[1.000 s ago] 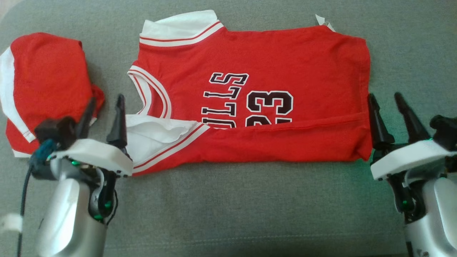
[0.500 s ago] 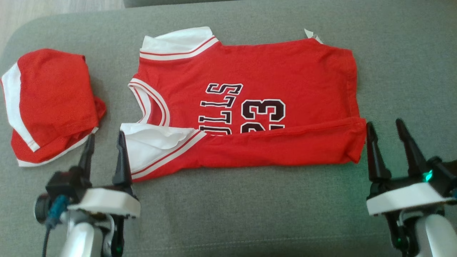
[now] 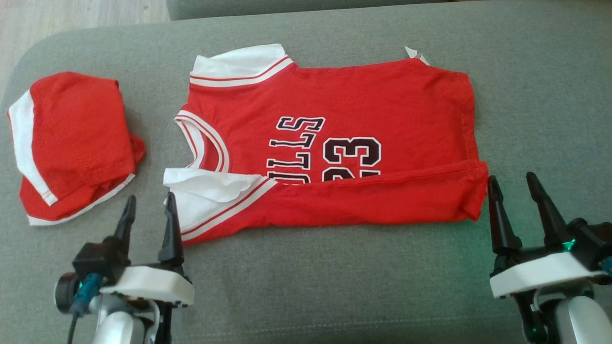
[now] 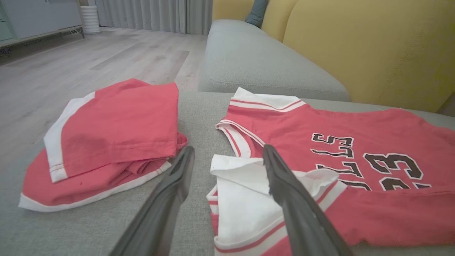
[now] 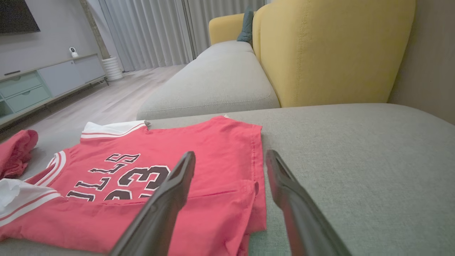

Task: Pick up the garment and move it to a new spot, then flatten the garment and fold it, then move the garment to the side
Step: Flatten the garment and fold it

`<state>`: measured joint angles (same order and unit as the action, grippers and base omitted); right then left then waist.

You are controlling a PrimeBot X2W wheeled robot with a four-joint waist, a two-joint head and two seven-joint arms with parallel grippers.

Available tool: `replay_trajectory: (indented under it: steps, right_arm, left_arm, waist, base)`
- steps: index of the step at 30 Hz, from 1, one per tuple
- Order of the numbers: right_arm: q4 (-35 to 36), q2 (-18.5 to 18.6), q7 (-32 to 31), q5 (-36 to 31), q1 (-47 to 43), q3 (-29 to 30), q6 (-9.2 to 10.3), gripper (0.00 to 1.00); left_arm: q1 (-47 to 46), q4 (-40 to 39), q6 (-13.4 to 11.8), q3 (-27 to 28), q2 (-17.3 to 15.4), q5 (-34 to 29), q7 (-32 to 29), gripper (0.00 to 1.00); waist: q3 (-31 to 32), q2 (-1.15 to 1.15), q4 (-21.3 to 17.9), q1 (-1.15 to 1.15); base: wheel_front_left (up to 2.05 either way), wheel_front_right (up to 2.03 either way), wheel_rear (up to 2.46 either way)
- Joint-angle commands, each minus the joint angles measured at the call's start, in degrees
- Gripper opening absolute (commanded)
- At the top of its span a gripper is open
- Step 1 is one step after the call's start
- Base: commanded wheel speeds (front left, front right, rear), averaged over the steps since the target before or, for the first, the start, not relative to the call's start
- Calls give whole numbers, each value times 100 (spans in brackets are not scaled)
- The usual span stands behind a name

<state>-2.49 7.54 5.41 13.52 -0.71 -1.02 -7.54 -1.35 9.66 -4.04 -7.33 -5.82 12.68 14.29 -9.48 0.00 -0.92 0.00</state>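
On grey cushion point(image 3: 306, 286), half-folded jersey point(image 3: 344, 110), both jaws spread, drawn back

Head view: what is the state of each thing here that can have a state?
jersey: spread flat, near edge folded over the lettering, not held.
smaller red garment: folded, apart from the jersey.
left tool: open, empty, at the jersey's collar end.
right tool: open, empty, at the jersey's hem end.

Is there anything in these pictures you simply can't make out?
Jersey lettering, head view: its lower part lies under the folded-over flap.
White tag at the jersey's far edge, head view: too small to read.
Folded red pile, right wrist view: cut off by the left edge.
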Motion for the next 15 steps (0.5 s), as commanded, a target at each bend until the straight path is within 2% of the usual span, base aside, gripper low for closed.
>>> replay_trajectory:
  steps: [1,15]
  right_arm:
    - [119,30,-73,3,42,-97,5,100]
    - [-499,29,-1098,163,243,-74,5,100]
  left_arm:
    - [-116,-81,15,108,-54,-27,57,100]
    - [-361,758,267,-73,74,469,-614,100]
  waist:
    - [-18,0,9,0]
    - [-419,0,75,0]
  base:
    - [0,0,0]
    - [0,0,0]
